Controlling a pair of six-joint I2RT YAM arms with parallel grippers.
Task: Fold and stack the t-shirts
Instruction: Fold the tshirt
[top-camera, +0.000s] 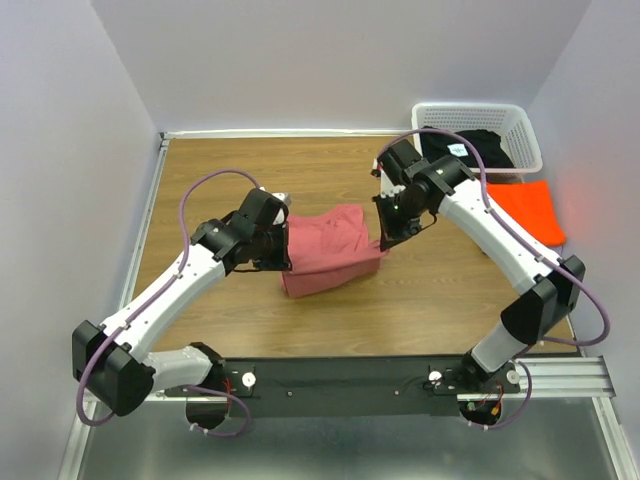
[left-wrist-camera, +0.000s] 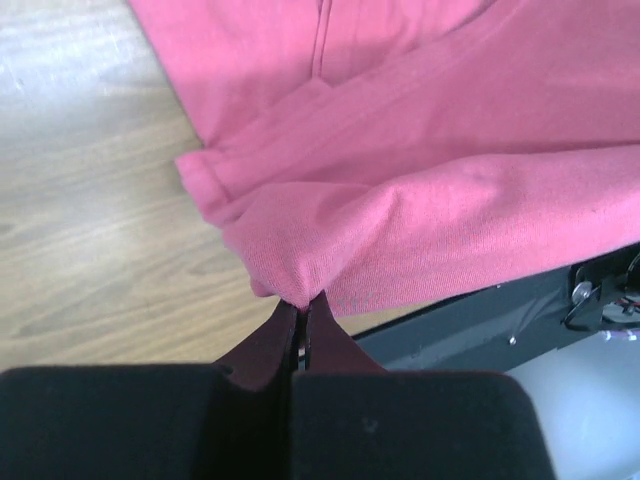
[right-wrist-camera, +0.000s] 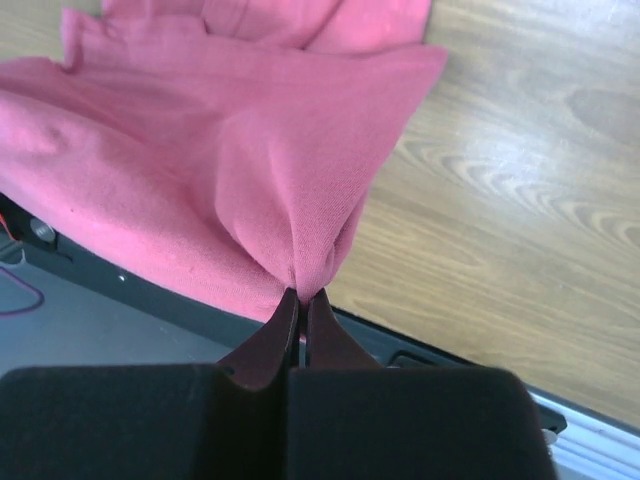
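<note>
Together, left fingers (left-wrist-camera: 288, 338) and right fingers (right-wrist-camera: 284, 332) pinch opposite ends of the pink-red t-shirt (top-camera: 330, 250).

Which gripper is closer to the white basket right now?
Right. The right gripper pinches the pink shirt at mid-table, left of the basket and nearer the arms; the left gripper holds the shirt's opposite edge, farther left.

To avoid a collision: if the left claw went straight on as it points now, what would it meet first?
The pink-red t-shirt, whose edge the left claw is shut on; the cloth bunches just ahead. Behind it probably the right claw, but depth is unclear.
</note>
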